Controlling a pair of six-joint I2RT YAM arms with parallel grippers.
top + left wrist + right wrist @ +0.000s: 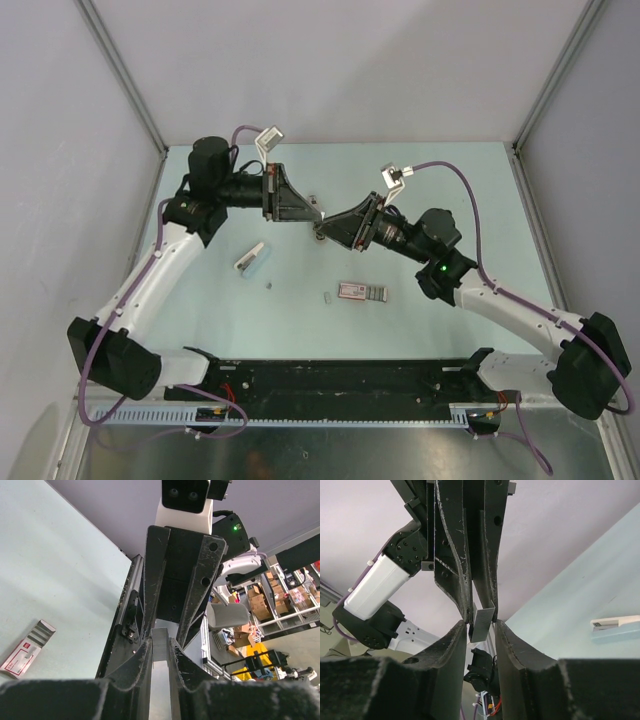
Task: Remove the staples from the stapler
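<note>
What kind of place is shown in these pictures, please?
Probably a robot test cell inside a lab or storeroom. Grey panels on metal posts wall in the pale table, and beyond it stand shelves with cardboard boxes.

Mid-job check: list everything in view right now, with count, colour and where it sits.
silvery metal staple strip: one, silver, held in the air between the two grippers above the middle of the table
white and pale blue stapler: one, lying on the table left of centre
red and white staple box: one, grey staples showing at one end, on the table right of centre
small grey bits: two, on the table between stapler and box; too small to identify
pale green table: one, under everything
left gripper: one, black, shut on the strip
right gripper: one, black, jaws either side of the same strip; grip unclear
</note>
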